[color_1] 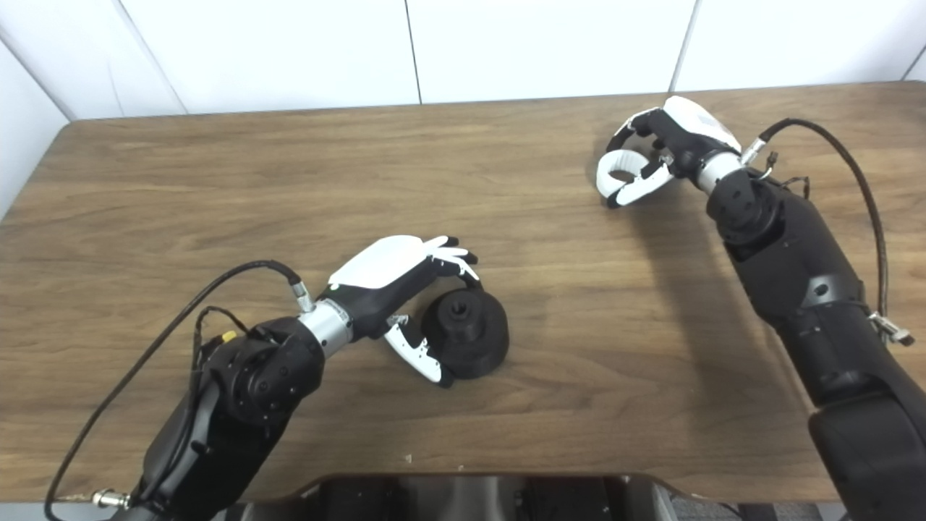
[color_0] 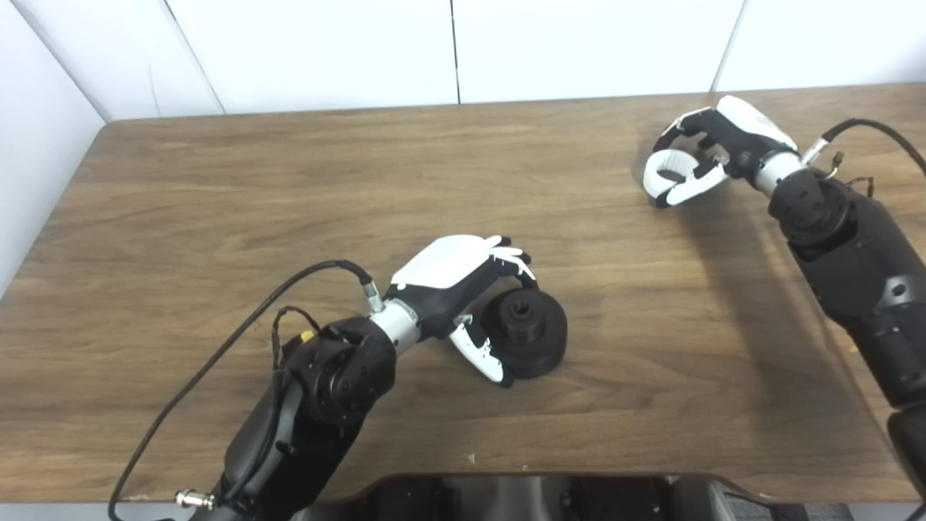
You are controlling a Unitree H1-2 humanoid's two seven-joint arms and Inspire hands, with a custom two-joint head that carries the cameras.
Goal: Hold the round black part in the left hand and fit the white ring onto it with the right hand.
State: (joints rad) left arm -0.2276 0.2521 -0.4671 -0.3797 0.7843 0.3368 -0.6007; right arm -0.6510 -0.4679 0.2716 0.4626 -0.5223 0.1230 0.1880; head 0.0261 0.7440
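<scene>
The round black part point(color_0: 526, 333) lies on the wooden table point(color_0: 217, 188) near the middle, tilted, with a hub and hole facing up. My left hand point(color_0: 463, 286) wraps it from the left, fingers over its far rim and thumb against its near side. The white ring point(color_0: 663, 172) is at the far right of the table. My right hand point(color_0: 712, 148) curls around it, fingers over the top and thumb below. Whether the ring rests on the table or is lifted I cannot tell.
A white wall point(color_0: 448, 43) runs behind the table's far edge. Black cables point(color_0: 239, 340) trail from both wrists. The robot's dark body point(color_0: 521, 499) sits at the near table edge.
</scene>
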